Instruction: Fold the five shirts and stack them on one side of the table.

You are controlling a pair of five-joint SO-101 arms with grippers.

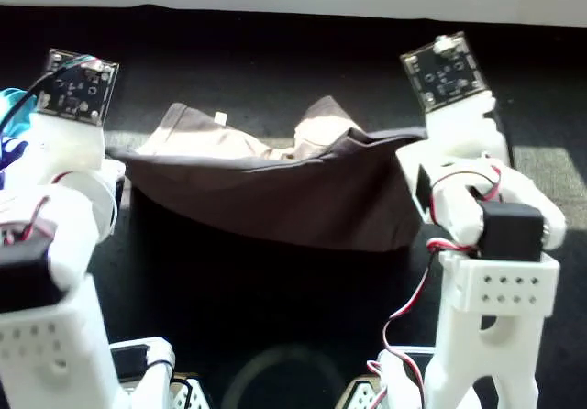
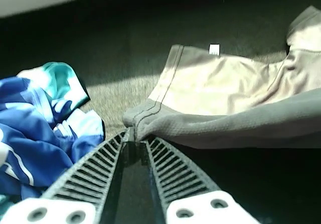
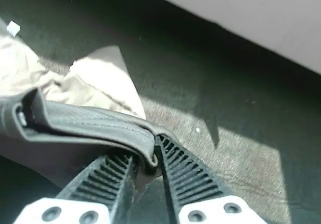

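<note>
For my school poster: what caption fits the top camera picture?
Left arm and right arm hold a brown shirt stretched between them over the dark table.

Two shirts are showing: one brown shirt (image 1: 275, 189) and one blue patterned shirt (image 2: 40, 123). Two grippers are showing: left gripper (image 2: 134, 135) and right gripper (image 3: 149, 156).

No legible text, number, brand or sign is found. A small white tag (image 2: 214, 48) sits on the pale inner face of the brown shirt (image 2: 235, 88), at the shirt's border toward the far edge of the table (image 1: 275, 42). Any print on the tag is too small to make out. Two dark circuit boards stand over the table, one (image 1: 77, 86) toward its left edge, one (image 1: 447, 71) toward its right. Their markings cannot be read.
</note>
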